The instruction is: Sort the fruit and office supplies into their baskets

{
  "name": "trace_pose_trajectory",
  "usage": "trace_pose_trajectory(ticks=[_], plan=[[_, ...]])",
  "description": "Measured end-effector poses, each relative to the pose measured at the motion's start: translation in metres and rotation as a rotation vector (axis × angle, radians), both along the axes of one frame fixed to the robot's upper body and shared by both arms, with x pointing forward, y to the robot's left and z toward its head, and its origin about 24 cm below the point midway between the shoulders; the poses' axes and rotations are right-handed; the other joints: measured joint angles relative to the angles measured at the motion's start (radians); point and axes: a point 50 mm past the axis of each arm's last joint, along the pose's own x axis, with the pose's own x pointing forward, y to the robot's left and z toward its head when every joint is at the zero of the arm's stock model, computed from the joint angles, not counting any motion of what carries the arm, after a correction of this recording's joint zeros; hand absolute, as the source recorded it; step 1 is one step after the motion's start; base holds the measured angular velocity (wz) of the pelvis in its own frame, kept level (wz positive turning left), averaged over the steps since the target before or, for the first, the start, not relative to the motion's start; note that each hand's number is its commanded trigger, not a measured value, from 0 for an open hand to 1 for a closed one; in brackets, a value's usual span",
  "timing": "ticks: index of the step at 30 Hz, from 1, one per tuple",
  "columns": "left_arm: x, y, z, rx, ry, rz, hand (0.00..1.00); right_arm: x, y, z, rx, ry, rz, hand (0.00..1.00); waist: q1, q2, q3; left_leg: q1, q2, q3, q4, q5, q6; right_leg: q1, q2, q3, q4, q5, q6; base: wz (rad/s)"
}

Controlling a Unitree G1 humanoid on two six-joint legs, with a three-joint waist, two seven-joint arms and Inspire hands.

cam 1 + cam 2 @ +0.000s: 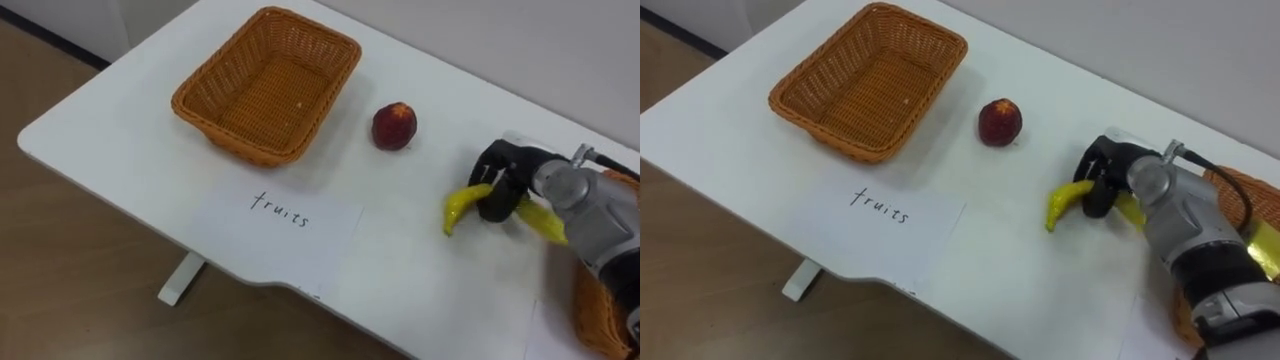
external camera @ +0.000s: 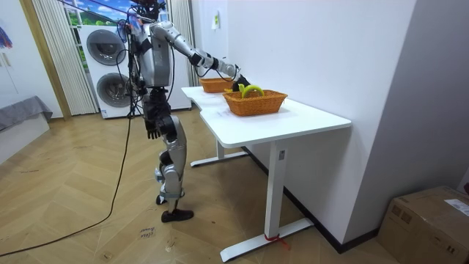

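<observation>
Right hand (image 1: 512,168): dark fingers (image 1: 492,203) curled round the middle of a yellow banana (image 1: 460,206), thumb side facing the camera; banana's free end points toward the robot's left and dips low over the tabletop (image 1: 120,135); cannot tell whether the tip touches; the other end sticks out behind the fingers toward the wrist.

Just left of the banana, apart from it: one red fruit (image 1: 394,126), resting on the tabletop by itself; left of that, the empty wicker basket (image 1: 238,135), near the far left corner; red fruit lies between basket and hand.

In front of the basket, near the tabletop's front edge: sheet of paper (image 1: 290,228) hand-lettered "fruits", lying flat.

At the far right, under the right forearm: a second wicker basket (image 1: 1232,190), something yellow (image 1: 1266,246) inside it.

Room view: robot stands upright at the tabletop's front edge, right arm stretched out over the baskets; left hand (image 2: 152,132) hangs at its side by the thigh; cannot tell its fingers' state.
</observation>
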Motion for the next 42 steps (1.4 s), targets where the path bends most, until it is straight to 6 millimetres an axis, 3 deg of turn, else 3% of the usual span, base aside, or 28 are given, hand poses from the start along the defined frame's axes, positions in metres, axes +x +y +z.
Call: trace_pose_trajectory(ticks=[10,17,27,30,36,42], plan=[[-0.006,0.002,0.0,0.002,0.008,0.012,0.0,-0.002,0.006,0.001,0.012,-0.009,0.029,1.0,-0.007,-0.004,-0.0029,0.006,0.0,0.001,-0.002,0.0,0.0,0.004,0.0,0.0,0.0,0.0,0.0,0.0],[-0.012,0.007,0.001,0.01,-0.004,0.04,0.0,0.004,0.037,0.029,0.046,-0.117,0.179,1.0,-0.038,-0.004,-0.003,0.005,-0.002,-0.001,-0.004,0.002,0.0,0.005,-0.001,0.0,0.001,0.0,0.0,0.0],[-0.024,0.006,0.0,-0.001,0.004,0.077,0.0,0.002,0.041,0.061,0.098,-0.264,0.21,1.0,-0.044,0.001,-0.0026,0.009,-0.002,-0.008,0.002,0.002,0.001,0.016,-0.001,-0.002,0.0,0.0,0.0,0.03],[-0.033,0.006,-0.001,-0.003,0.027,0.086,0.0,0.002,0.043,0.066,0.1,-0.289,0.219,1.0,-0.046,0.012,-0.0006,0.025,-0.002,-0.007,0.0,0.002,0.001,0.032,-0.001,0.002,0.0,0.0,0.001,0.0],[-0.042,0.001,-0.004,-0.015,0.056,0.099,0.0,0.0,0.057,0.086,0.105,-0.375,0.284,1.0,-0.064,0.023,-0.0052,0.036,-0.003,-0.008,0.0,0.002,0.001,0.044,-0.003,0.002,0.0,-0.001,0.002,0.0],[-0.046,0.004,-0.004,-0.005,0.062,0.128,0.0,-0.004,0.067,0.1,0.095,-0.445,0.331,1.0,-0.062,0.012,-0.0151,0.045,-0.002,-0.005,-0.004,0.007,0.0,0.049,-0.003,0.006,0.001,-0.001,0.001,0.0]])
